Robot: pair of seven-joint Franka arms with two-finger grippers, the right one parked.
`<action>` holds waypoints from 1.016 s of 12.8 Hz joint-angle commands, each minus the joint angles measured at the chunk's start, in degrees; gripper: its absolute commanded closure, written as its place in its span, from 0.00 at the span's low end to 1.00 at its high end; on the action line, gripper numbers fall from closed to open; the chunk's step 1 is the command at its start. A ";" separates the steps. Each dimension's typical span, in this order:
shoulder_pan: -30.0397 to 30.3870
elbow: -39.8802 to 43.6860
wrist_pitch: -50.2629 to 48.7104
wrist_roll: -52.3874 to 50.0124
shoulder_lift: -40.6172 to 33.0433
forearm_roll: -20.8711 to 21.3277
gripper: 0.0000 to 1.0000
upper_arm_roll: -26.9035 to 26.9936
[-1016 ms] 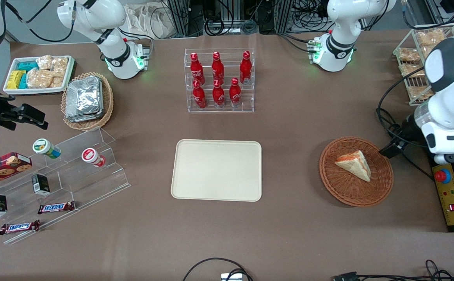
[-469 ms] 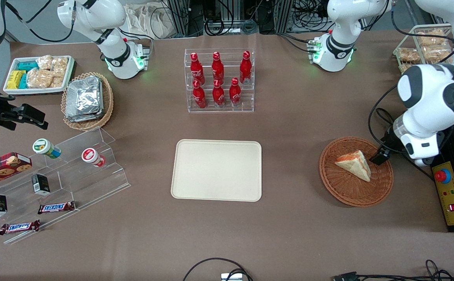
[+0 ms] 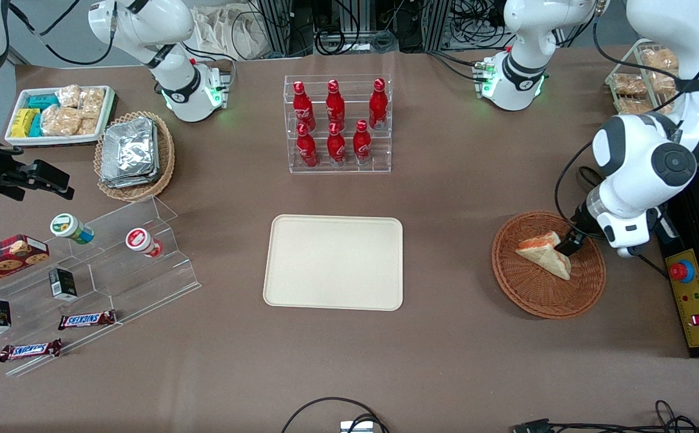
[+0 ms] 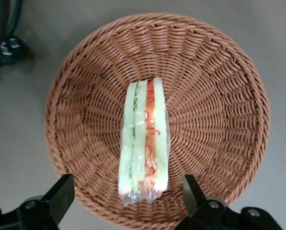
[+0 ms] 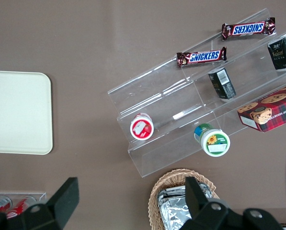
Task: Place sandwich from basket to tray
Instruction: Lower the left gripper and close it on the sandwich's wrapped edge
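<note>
Your gripper (image 4: 128,196) hangs over the basket (image 3: 529,294), fingers (image 4: 61,191) spread wide to either side of the sandwich (image 3: 544,254), probably not touching it. Only the fingertips show; the front view shows them under the wrist. The sandwich lies mid-basket. From there, the tray (image 3: 334,262) sits at nine o'clock on the table (image 3: 445,361).

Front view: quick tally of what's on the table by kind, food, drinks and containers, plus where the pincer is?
Sandwich: 1
Red bottles: 6
Snickers bars: 2
Wicker baskets: 2
Cream tray: 1
Total: 12
Pincer: open, over the sandwich in its basket.
</note>
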 commanded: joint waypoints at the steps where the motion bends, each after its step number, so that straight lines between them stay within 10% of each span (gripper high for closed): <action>1: -0.28 -0.16 4.99 -1.90 3.91 -0.31 0.00 -0.01; 7: -0.55 -0.25 9.05 -2.87 7.35 -0.22 0.03 -0.10; 9: -0.55 -0.16 9.05 -4.44 7.35 -0.13 0.29 -0.19; 12: -0.64 -0.16 8.88 -4.63 7.35 -0.04 0.96 -0.28; 13: -0.64 -0.07 8.70 -4.36 7.35 0.13 1.00 -0.36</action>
